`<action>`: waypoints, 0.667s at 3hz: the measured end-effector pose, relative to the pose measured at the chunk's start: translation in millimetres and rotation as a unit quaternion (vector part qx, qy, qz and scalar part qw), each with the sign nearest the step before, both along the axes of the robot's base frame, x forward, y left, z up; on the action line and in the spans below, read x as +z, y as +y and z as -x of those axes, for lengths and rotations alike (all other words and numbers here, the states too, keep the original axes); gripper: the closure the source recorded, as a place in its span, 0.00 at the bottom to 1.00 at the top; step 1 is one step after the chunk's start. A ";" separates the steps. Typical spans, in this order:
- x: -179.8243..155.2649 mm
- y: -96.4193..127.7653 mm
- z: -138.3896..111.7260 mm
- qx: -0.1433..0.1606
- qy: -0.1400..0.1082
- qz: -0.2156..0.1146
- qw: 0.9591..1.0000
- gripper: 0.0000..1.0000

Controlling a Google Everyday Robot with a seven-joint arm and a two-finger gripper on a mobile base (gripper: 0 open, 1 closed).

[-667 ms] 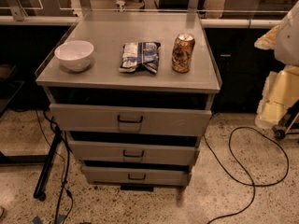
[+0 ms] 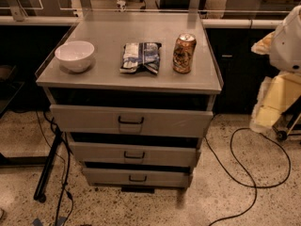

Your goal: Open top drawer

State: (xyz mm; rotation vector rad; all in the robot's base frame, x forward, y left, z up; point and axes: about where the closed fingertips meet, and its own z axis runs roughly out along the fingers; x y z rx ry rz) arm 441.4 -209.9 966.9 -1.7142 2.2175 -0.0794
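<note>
The top drawer (image 2: 130, 120) is the widest grey front of the cabinet, just under the counter top, with a small black pull handle (image 2: 130, 121). A dark gap shows above its front. Two slimmer grey drawers (image 2: 134, 154) (image 2: 137, 177) sit below it. My gripper is in view at the right edge. A white rounded part of my arm (image 2: 288, 39) also shows at the right edge, well right of the cabinet and away from the handle.
On the cabinet top (image 2: 108, 76) stand a white bowl (image 2: 75, 55), a crumpled snack bag (image 2: 140, 57) and an orange drink can (image 2: 184, 53). Black cables (image 2: 244, 173) loop on the speckled floor to the right. A black stand leg (image 2: 49, 166) is at the left.
</note>
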 end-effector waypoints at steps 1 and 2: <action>-23.4 19.8 -3.9 0.003 0.012 -0.023 1.000 0.00; -23.1 19.9 -3.7 0.003 0.011 -0.023 1.000 0.00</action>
